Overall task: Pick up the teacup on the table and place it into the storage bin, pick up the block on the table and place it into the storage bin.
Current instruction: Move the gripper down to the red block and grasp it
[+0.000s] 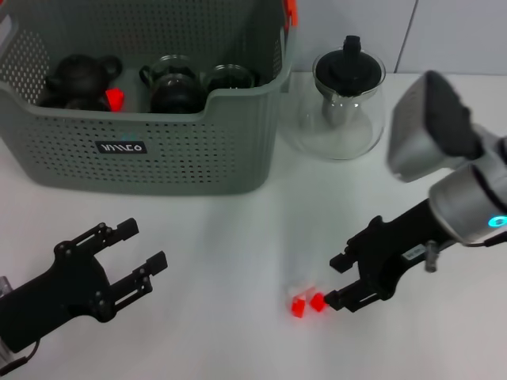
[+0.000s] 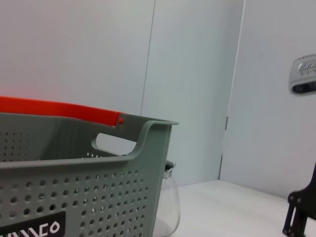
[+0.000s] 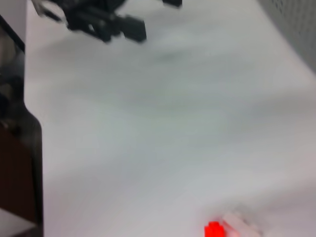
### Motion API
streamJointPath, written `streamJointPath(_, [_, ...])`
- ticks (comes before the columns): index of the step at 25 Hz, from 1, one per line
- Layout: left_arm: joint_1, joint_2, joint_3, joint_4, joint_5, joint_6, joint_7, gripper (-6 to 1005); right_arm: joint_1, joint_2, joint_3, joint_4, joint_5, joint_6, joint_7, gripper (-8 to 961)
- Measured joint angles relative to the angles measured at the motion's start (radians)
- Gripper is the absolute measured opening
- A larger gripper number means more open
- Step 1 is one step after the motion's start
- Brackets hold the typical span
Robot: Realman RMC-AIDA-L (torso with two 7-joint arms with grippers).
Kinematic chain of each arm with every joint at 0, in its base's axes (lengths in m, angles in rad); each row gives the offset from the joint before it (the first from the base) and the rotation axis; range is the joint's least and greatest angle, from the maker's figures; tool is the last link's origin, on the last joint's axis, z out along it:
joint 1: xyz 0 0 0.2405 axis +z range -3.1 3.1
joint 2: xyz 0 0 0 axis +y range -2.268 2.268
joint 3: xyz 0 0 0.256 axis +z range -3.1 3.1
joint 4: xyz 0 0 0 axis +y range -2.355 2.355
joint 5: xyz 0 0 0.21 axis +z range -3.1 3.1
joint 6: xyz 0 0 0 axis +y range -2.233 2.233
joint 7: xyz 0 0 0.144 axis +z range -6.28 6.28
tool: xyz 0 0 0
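The block (image 1: 306, 302), small and red with a pale or clear part on it, lies on the white surface (image 1: 222, 237) toward the front, right of centre, well apart from the storage bin (image 1: 158, 150). The right claw (image 1: 339, 280) sits low just beside the block on its right; its fingers are spread with the block at or just short of their tips, and whether they touch it is hard to tell from the head view. In the right wrist view the block (image 3: 224, 226) shows at the edge of the frame on the surface. The storage bin stands at the back left, grey-green with perforated walls, a black label and an orange clip (image 1: 291, 11) on its rim; inside it are several dark teaware pieces (image 1: 79, 79) and a small red item (image 1: 116, 98). A clear glass teapot (image 1: 341, 103) with a black lid stands just right of the bin. The left claw (image 1: 135, 257) rests at the front left of the surface, fingers wide and holding nothing.
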State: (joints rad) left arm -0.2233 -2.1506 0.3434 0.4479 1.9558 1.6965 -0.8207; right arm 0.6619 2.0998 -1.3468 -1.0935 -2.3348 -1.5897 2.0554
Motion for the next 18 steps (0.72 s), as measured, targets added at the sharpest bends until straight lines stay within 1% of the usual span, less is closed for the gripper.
streamJointPath(3, [0.003,0.000,0.000,0.000,0.000,-0.002,0.000,674,0.036,0.000,-0.057,0.047,-0.020,0.045,0.025,708])
streamJointPath(8, [0.004,0.000,0.000,-0.002,0.000,-0.003,0.000,674,0.057,0.001,-0.127,0.088,-0.025,0.107,0.069,621])
streamJointPath(9, [0.004,0.000,0.000,-0.002,0.000,-0.004,0.000,674,0.061,0.002,-0.136,0.102,-0.025,0.116,0.079,622])
streamJointPath(13, [0.001,0.000,0.000,-0.004,0.000,-0.009,0.000,674,0.083,0.002,-0.141,0.170,-0.024,0.150,0.104,624])
streamJointPath(18, [0.000,0.000,0.003,-0.006,0.000,-0.018,0.001,675,0.086,0.002,-0.143,0.206,-0.021,0.181,0.131,535])
